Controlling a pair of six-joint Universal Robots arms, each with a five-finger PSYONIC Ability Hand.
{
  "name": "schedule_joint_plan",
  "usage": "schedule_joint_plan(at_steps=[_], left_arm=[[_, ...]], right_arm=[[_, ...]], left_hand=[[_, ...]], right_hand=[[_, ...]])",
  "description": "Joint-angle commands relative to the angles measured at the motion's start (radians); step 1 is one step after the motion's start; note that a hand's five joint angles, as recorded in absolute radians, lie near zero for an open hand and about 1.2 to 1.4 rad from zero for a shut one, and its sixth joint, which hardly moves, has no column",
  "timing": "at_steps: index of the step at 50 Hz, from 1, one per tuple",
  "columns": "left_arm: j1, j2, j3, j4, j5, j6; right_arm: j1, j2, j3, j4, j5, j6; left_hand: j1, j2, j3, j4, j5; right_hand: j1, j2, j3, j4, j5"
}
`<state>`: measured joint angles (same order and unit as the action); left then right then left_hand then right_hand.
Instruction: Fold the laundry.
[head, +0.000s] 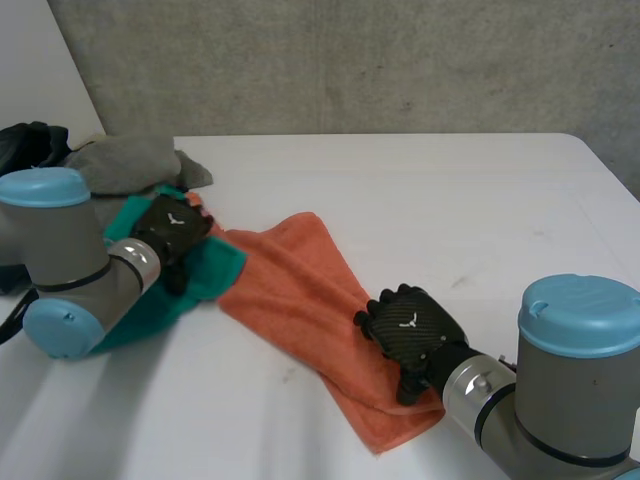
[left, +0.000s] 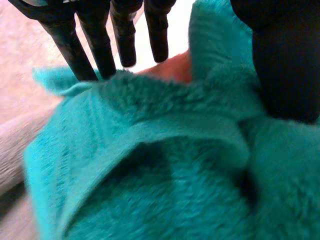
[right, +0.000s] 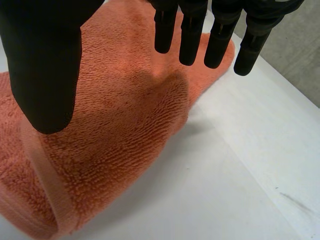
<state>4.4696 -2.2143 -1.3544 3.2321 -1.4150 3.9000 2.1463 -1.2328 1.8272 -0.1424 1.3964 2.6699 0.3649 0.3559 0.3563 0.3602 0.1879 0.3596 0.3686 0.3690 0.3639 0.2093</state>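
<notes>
An orange towel (head: 290, 285) lies crumpled lengthwise across the middle of the white table (head: 450, 200). My right hand (head: 412, 325) hovers over its near end, fingers straight and thumb apart, holding nothing. In the right wrist view that hand (right: 45, 60) hangs just above the orange towel (right: 125, 130), whose folded edge lies under the palm. A teal towel (head: 205, 270) lies bunched beside the orange one's far end. My left hand (head: 172, 228) is moving quickly over it. In the left wrist view its straight fingers (left: 95, 45) and thumb stand apart over the heaped teal towel (left: 165, 165).
A grey cloth (head: 130, 162) and a dark garment (head: 30, 145) are piled at the table's far left corner, behind my left arm. Bare tabletop (right: 235, 170) stretches to the right of the orange towel and across the far side.
</notes>
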Motion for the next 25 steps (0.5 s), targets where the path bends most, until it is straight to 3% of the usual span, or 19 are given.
schedule_joint_plan(at_steps=[1,2,5,13,18,19,20,23,25], left_arm=[[0.055,0.012,-0.011,0.032,-0.117,0.111],[0.066,0.013,-0.012,0.037,-0.14,0.126],[0.103,0.042,-0.038,0.075,-0.238,0.166],[0.143,0.05,-0.104,0.21,-0.243,0.197],[0.146,0.036,-0.12,0.222,-0.243,0.246],[0.143,0.039,-0.124,0.222,-0.243,0.246],[0.14,0.051,-0.133,0.221,-0.237,0.24],[0.134,0.077,-0.15,0.222,-0.223,0.217],[0.129,0.113,-0.167,0.221,-0.213,0.193]], right_arm=[[-0.008,0.001,-0.009,0.0,0.001,-0.001],[-0.009,0.001,-0.012,-0.002,0.001,-0.002],[-0.016,0.013,-0.025,0.003,0.001,-0.008],[-0.017,0.026,-0.032,0.004,0.001,-0.016],[-0.016,0.035,-0.032,0.003,0.001,-0.019],[-0.014,0.036,-0.034,0.003,0.0,-0.021],[-0.011,0.042,-0.035,0.003,0.0,-0.025],[-0.002,0.047,-0.043,0.003,0.0,-0.028],[0.007,0.046,-0.054,0.007,0.001,-0.021]], left_hand=[[0.918,0.927,0.927,0.923,0.921],[1.03,1.039,1.039,1.035,1.033],[1.031,1.04,1.04,1.036,1.034],[1.031,1.04,1.04,1.036,1.034],[1.031,1.04,1.04,1.036,1.034],[0.956,0.965,0.965,0.961,0.959],[0.676,0.685,0.685,0.681,0.679],[0.439,0.448,0.448,0.444,0.442],[0.17,0.178,0.178,0.174,0.172]], right_hand=[[0.088,0.079,0.079,0.084,0.064],[0.088,0.079,0.079,0.084,0.064],[0.088,0.079,0.079,0.084,0.064],[0.091,0.082,0.082,0.087,0.067],[0.094,0.085,0.084,0.09,0.07],[0.091,0.082,0.082,0.087,0.067],[0.094,0.085,0.084,0.09,0.07],[0.091,0.082,0.082,0.087,0.067],[0.085,0.076,0.076,0.081,0.061]])
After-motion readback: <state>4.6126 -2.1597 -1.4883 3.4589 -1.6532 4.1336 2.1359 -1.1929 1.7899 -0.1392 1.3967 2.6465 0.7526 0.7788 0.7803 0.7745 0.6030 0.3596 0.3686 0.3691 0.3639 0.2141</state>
